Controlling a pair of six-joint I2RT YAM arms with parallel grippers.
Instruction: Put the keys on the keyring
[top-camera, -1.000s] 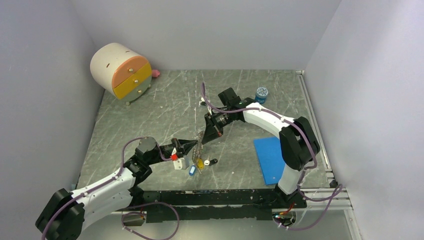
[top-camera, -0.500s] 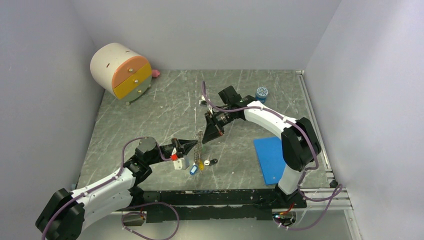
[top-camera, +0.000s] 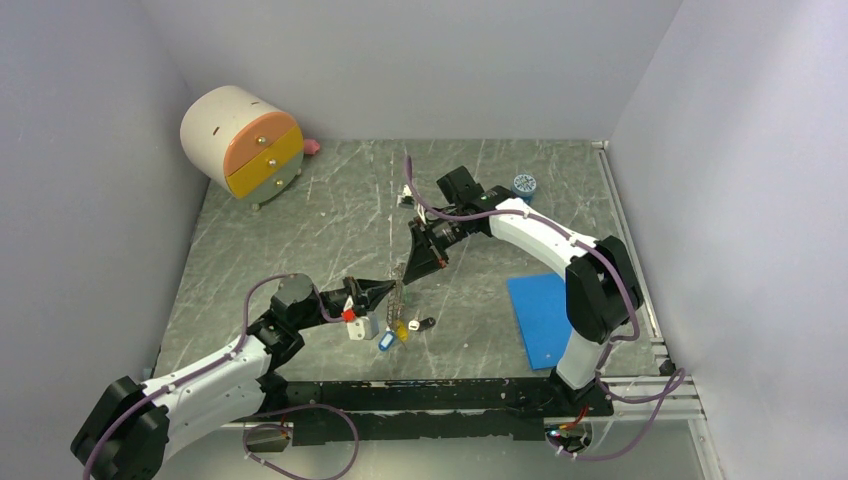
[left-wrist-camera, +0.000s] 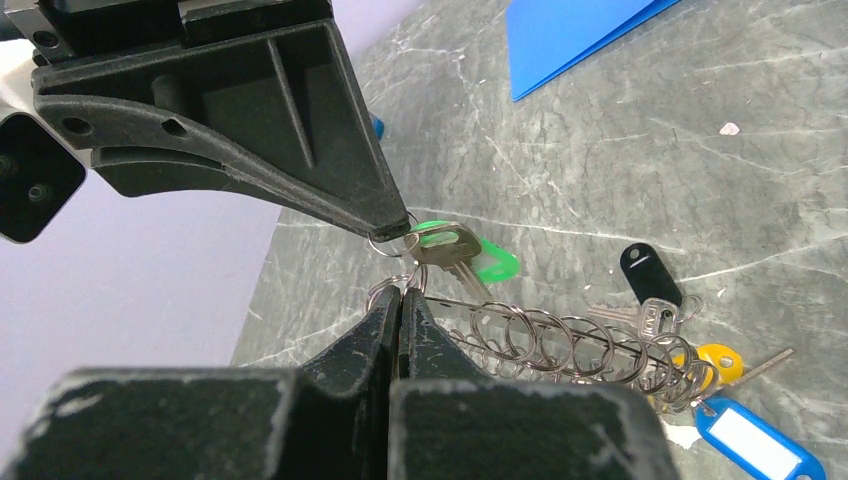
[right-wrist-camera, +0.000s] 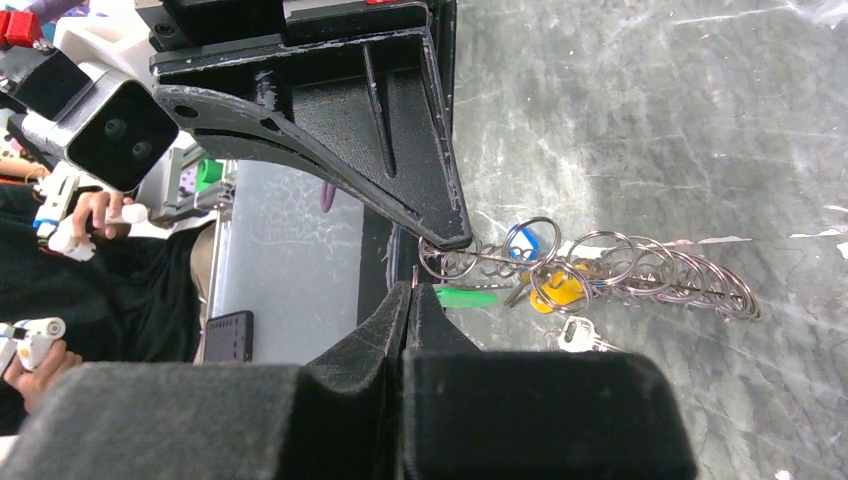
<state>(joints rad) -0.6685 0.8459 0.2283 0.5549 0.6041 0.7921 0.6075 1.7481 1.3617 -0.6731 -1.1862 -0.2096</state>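
Observation:
The keyring (left-wrist-camera: 545, 343), a thin silvery hoop strung with several small rings, is held on edge above the table; it also shows in the top view (top-camera: 398, 293) and the right wrist view (right-wrist-camera: 640, 272). My left gripper (left-wrist-camera: 403, 296) (top-camera: 388, 291) is shut on its near end. My right gripper (right-wrist-camera: 413, 289) (top-camera: 409, 272) is shut on the small ring of the green key (left-wrist-camera: 462, 250) (right-wrist-camera: 466, 297), right beside the left fingertips. The yellow key (left-wrist-camera: 718, 360) and blue key (left-wrist-camera: 752, 450) hang at the hoop's far end; the black key lies apart on the table.
A round cabinet with orange and yellow drawers (top-camera: 243, 142) stands at the back left, a pink bit (top-camera: 312, 147) beside it. A small blue jar (top-camera: 523, 186) sits behind the right arm. A blue sheet (top-camera: 543, 318) lies at the right front.
My right gripper has risen slightly and the keyring now stands more upright. The left arm has hardly moved.

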